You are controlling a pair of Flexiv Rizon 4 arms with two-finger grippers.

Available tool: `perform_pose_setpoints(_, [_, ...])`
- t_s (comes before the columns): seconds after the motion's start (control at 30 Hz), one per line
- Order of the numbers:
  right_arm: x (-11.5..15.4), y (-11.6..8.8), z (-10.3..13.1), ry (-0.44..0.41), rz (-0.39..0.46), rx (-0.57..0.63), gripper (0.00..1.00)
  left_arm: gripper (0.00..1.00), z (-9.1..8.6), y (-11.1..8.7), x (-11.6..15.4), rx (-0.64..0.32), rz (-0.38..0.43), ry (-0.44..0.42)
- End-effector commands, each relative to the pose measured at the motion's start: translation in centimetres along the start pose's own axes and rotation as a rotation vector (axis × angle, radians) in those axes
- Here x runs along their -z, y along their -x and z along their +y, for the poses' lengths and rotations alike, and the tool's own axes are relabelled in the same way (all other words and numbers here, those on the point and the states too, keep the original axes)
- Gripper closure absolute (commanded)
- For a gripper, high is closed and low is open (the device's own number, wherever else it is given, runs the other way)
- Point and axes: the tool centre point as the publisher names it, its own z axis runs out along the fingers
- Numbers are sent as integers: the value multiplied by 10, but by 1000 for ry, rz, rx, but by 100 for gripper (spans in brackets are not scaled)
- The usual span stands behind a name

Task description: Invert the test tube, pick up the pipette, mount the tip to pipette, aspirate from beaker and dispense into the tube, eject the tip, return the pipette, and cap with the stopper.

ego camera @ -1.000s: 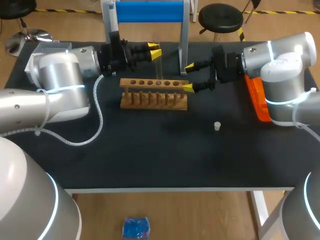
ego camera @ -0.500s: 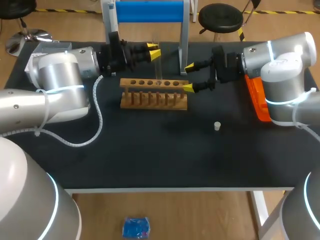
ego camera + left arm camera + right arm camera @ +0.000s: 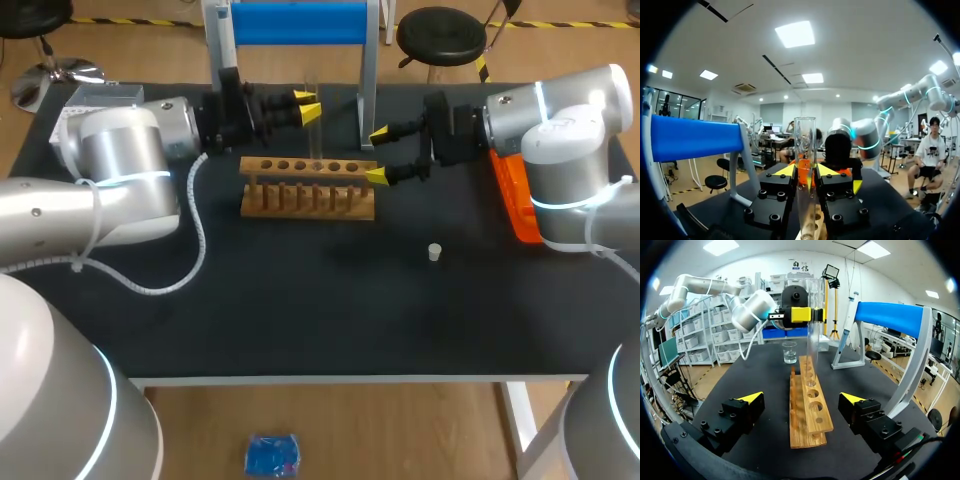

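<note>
Clear glass test tube [image 3: 805, 142] stands upright, rim uppermost, grasped by the left pincer [image 3: 308, 104] over the wooden tube rack [image 3: 308, 198], the right pincer [image 3: 379, 155] released beside it; inversion appears complete, so the next move calls for seating the tube squarely in a hole.

- Bright, even light falls from white ceiling panels [image 3: 795, 34] above the left claw [image 3: 805, 171].
- The panels glare white; thin highlights run along the glass tube [image 3: 805, 140] held in that claw.
- Soft, faint shadows lie on the black counter [image 3: 300, 310] beside the wooden rack [image 3: 308, 190].
</note>
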Motion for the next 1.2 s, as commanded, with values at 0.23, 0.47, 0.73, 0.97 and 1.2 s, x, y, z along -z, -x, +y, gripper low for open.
perform_pose_setpoints(0.23, [1,-1,0,0,-2,1,0,100,14,2,-2,2,-23,-7])
perform_pose_setpoints(0.47, [1,-1,0,0,-2,1,0,100,20,4,-1,10,-30,-9])
perform_pose_setpoints(0.73, [1,-1,0,0,-2,1,0,100,28,5,-1,22,-42,15])
perform_pose_setpoints(0.97, [1,-1,0,0,-2,1,0,100,33,7,-3,26,-65,116])
perform_pose_setpoints(1.2, [1,-1,0,0,-2,1,0,100,37,8,-2,27,-79,161])
